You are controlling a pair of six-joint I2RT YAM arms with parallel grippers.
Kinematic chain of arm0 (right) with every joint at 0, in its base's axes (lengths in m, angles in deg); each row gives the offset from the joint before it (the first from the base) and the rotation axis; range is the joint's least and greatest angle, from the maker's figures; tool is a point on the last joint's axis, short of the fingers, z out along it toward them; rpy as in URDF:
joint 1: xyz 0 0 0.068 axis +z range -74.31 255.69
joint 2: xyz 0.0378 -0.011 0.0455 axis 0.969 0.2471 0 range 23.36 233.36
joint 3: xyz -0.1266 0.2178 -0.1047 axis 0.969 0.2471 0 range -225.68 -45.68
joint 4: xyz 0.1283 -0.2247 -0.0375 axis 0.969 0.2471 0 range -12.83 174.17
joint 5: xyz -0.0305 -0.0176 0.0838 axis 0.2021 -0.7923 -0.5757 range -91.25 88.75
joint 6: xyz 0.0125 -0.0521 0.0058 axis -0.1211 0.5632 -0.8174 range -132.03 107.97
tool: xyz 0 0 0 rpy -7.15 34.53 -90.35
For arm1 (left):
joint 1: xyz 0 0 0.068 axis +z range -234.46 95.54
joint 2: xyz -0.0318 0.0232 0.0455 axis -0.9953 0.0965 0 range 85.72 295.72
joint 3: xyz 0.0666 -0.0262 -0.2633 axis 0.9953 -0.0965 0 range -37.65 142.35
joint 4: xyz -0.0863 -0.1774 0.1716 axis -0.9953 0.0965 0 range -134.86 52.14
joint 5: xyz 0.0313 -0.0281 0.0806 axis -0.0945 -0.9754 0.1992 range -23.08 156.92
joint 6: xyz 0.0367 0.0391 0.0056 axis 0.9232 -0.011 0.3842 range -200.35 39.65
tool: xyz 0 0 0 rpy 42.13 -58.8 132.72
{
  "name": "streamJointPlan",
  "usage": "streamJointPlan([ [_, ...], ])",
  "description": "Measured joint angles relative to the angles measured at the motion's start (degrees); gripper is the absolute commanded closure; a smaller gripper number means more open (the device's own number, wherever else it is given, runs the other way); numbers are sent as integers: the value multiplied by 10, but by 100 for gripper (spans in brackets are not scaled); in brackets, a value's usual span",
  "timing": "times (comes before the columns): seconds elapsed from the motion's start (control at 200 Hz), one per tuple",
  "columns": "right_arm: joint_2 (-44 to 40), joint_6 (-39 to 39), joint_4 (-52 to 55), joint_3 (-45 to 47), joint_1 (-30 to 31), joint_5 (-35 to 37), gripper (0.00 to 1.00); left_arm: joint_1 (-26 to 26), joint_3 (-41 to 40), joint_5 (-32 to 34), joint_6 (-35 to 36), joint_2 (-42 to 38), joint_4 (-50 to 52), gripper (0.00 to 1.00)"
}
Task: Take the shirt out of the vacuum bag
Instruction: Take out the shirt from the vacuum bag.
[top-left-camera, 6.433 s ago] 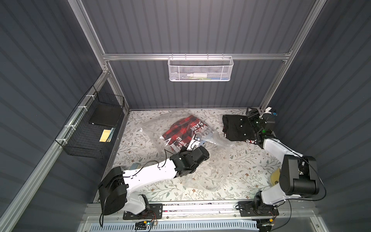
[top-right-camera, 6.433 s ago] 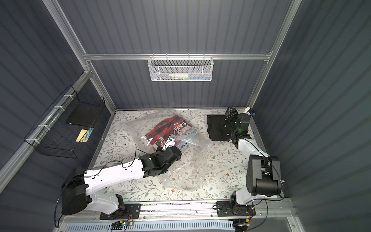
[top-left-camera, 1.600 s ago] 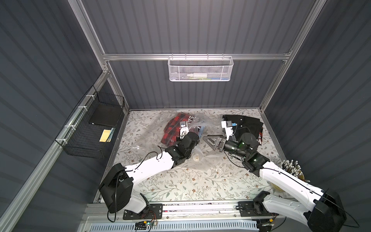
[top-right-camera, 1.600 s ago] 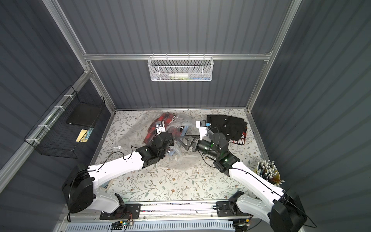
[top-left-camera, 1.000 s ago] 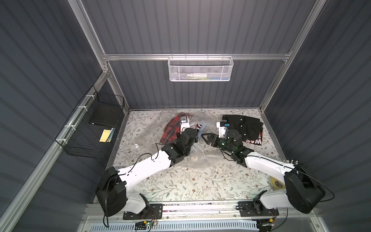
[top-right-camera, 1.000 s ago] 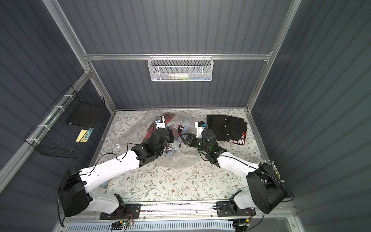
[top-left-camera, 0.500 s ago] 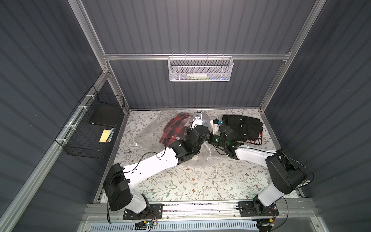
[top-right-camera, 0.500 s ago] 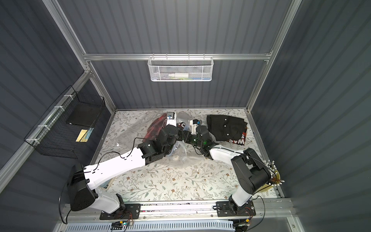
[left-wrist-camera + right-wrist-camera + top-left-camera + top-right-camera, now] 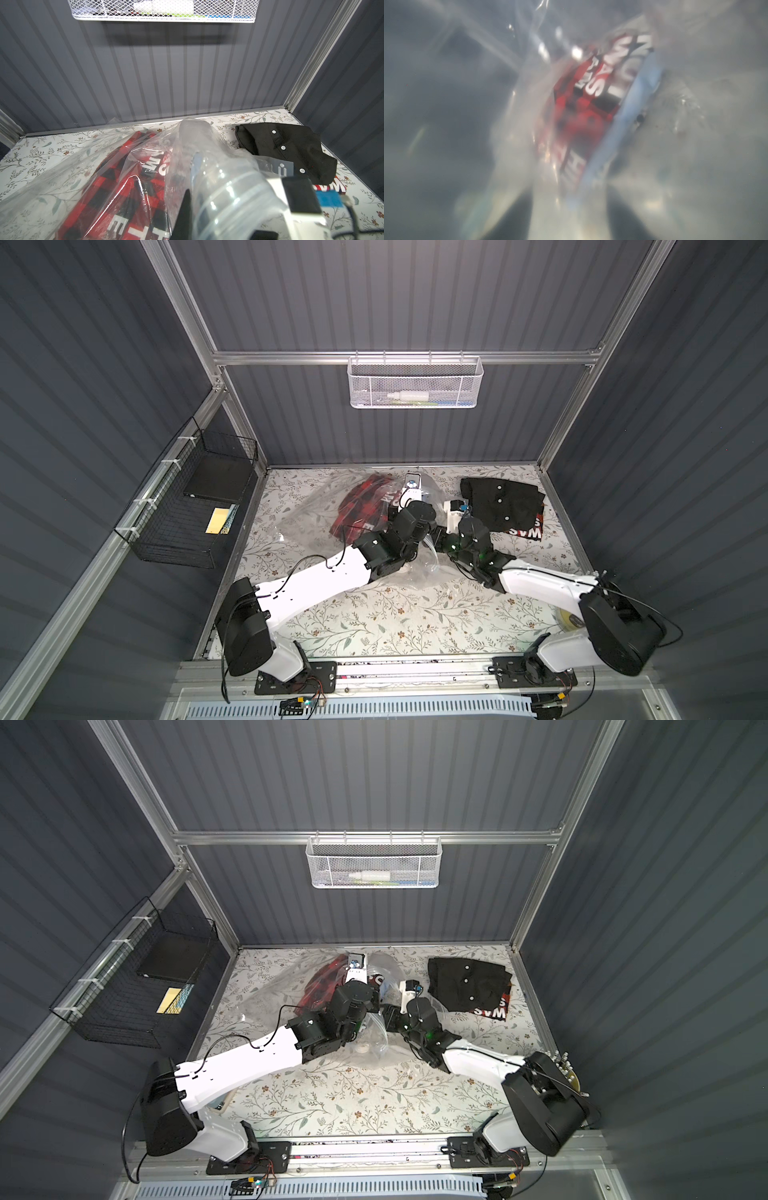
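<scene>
Left gripper (image 9: 194,207) clamps the raised mouth of the vacuum bag (image 9: 307,514). Right gripper (image 9: 435,537) is at the opening; its jaws are apart. Red plaid shirt (image 9: 361,506) lies inside, beyond. Best to keep the film high, reach deep, pinch cloth only. Black shirt (image 9: 503,502) lies outside, off to the right.

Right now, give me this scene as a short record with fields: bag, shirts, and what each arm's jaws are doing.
vacuum bag: clear, crumpled on the floral table, zip edge lifted
plaid shirt: red and black, inside the bag
black button shirt: outside the bag, at the table's far right
left jaws: shut on the bag's zip edge
right jaws: apart, at the bag's mouth, facing the plaid shirt
</scene>
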Motion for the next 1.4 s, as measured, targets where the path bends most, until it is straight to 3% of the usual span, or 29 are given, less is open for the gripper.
streamJointPlan([
  [0.25, -146, 4, 31, 74, 39, 79, 39, 0, -2, 7, 0, 0, 0, 100],
  [0.415, -160, 8, 39, 74, 59, 96, 39, 0, -2, 6, 0, 0, 0, 100],
  [0.735, -104, 8, 28, 74, 120, 115, 40, 0, -2, 6, 0, 8, 0, 100],
  [0.981, -35, 8, 16, 63, 124, 145, 41, 0, -2, 7, 0, 8, 0, 100],
  [1.251, 37, 12, -10, 1, 83, 131, 43, 0, -2, 7, 0, 7, 3, 100],
  [1.401, 80, 7, -42, -27, 35, 87, 46, 0, -2, 6, 0, 4, 5, 100],
])
